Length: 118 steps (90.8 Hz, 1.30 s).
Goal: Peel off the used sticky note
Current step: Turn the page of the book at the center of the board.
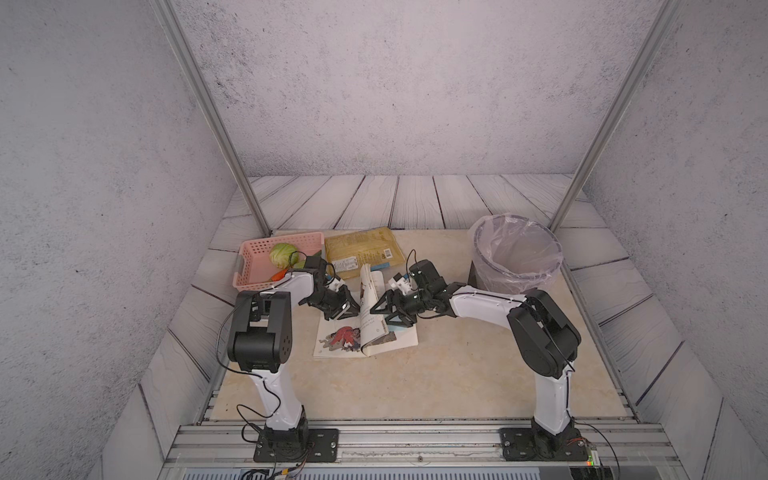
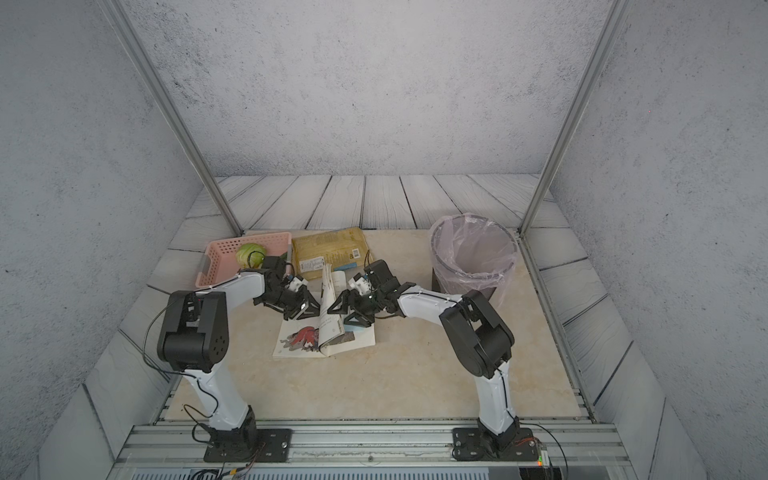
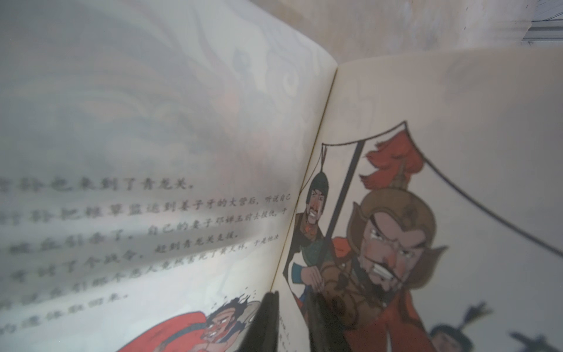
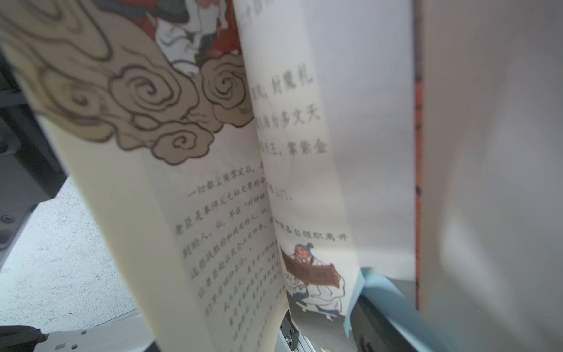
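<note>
An open picture book [image 1: 345, 338] lies mid-table, with several pages standing up in a fan [image 2: 330, 303]. A light-blue sticky note [image 4: 384, 292] sits on a right-hand page; in a top view a strip of it [image 1: 402, 328] shows under my right gripper. My left gripper [image 1: 345, 309] reaches in from the left, part open at one raised page, a strip of which runs between its fingers [image 3: 268, 320]. My right gripper [image 1: 384, 316] is open, its fingers wide apart on either side of the raised pages. One finger [image 4: 374, 332] lies next to the note.
A pink basket [image 1: 266, 245] with a cabbage [image 1: 282, 254] and a carrot stands at the back left. A yellow packet [image 1: 361, 249] lies behind the book. A bin lined with a plastic bag [image 1: 515, 253] stands at the back right.
</note>
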Available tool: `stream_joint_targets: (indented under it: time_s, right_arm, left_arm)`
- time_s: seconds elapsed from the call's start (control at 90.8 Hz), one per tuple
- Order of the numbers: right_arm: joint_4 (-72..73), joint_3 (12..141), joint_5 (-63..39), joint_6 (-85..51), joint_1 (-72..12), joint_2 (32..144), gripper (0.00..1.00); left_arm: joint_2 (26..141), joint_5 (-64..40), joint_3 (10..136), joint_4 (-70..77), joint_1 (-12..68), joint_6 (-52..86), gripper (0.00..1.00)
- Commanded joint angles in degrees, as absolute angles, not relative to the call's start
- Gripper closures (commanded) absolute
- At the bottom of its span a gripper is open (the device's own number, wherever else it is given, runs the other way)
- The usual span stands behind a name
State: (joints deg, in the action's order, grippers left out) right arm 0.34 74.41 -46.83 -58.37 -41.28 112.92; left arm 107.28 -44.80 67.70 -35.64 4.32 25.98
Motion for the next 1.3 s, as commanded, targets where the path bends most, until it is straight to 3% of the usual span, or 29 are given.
stream_joint_targets:
  time_s: [0.0,0.132,0.385,0.495,0.848,1.112,1.288]
  right_arm:
    - [2.2,73.7,-47.5,-59.2,-41.0,113.1,0.19]
    - [3.2,73.5,-47.5,-59.2,-41.0,112.8,0.12]
    - [4.0,73.4,-47.6,-59.6,-41.1,112.9,0.09]
    - [4.5,73.0,-47.3,-59.8,-41.0,112.6,0.01]
    - [9.5,71.6,-48.4,-63.6,-41.0,113.8,0.02]
    - [8.4,71.4,-48.0,-62.6,-41.0,113.1,0.02]
    - [7.9,71.3,-47.7,-62.3,-41.0,113.4,0.02]
  left_arm:
    - [106.5,-45.8,67.1,-35.9,4.0,26.2,0.77]
    - [106.4,-45.8,67.0,-35.8,4.0,26.3,0.77]
    - [106.6,-46.0,66.9,-35.5,4.0,26.5,0.77]
    - [106.8,-46.1,66.9,-35.5,4.0,26.5,0.77]
    - [106.4,-46.2,67.2,-36.1,3.2,26.5,0.77]
    - [105.6,-41.7,73.1,-43.0,-4.1,23.7,0.71]
    - [97.2,-41.2,77.6,-46.1,-6.8,23.2,0.71]
